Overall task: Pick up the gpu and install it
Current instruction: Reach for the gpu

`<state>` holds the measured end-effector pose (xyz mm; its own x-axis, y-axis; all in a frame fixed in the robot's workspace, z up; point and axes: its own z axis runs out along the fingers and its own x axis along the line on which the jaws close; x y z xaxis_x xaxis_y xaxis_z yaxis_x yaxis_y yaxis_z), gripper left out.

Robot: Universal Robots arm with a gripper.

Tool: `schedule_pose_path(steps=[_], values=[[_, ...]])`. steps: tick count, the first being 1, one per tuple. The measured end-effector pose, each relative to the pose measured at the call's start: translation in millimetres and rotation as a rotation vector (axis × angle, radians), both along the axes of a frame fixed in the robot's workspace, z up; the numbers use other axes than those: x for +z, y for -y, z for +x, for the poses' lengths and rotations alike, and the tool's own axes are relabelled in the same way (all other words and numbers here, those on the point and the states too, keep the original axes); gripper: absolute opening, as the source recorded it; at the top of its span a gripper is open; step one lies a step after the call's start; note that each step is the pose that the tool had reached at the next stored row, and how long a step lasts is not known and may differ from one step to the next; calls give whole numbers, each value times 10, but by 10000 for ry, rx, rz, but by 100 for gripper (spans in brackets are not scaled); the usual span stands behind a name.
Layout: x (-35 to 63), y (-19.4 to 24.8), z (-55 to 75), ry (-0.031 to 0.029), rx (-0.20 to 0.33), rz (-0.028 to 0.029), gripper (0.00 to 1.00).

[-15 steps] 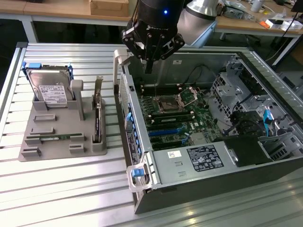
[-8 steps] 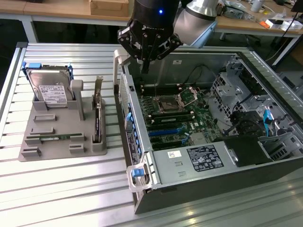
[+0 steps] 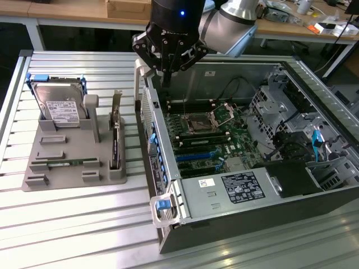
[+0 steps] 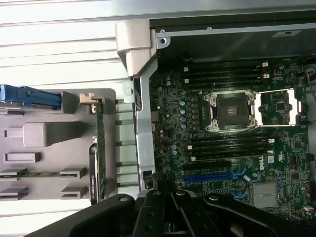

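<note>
We see a slatted metal worktop (image 3: 73,224), cut off by the edges of the exterior view. On it lies an open computer case (image 3: 235,227), whose far end runs out at the exterior view's right. Inside the case sit a green motherboard (image 3: 193,140), a silver power supply (image 3: 216,197) with a black label, and a metal drive cage (image 3: 275,103) with dark cables whose ends we cannot make out.

The arm (image 3: 235,19) comes in from above, its upper part cut off. At the exterior view's left, just beside the case, a grey holder (image 3: 39,148) rests on the worktop and carries three parts. The hard drive (image 3: 59,106) stands at the holder's far end, its lower edge hidden in the holder. The gpu (image 3: 115,147) stands on edge in the slot nearest the case, its metal bracket at the far end and its lower edge sunk out of sight; nothing touches it.

The claw (image 3: 166,78) hangs over the case's far corner, apart from the gpu, fingers drawn together with nothing between them. In the wrist view its dark linkage covers part of the motherboard.

On the board we make out the processor socket (image 3: 201,122) and blue slots (image 3: 195,157). The memory stick (image 3: 64,163) lies low in a holder groove, with just a thin edge showing.
</note>
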<state>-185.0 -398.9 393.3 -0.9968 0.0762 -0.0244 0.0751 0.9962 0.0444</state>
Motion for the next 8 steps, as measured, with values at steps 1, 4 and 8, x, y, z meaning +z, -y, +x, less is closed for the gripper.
schedule_pose_path(steps=[1, 4, 8], values=[[0, 0, -17, 1, 0, 1, 11], [0, 0, -46, 0, 0, 0, 11], [0, 0, -87, 1, 0, 0, 11]])
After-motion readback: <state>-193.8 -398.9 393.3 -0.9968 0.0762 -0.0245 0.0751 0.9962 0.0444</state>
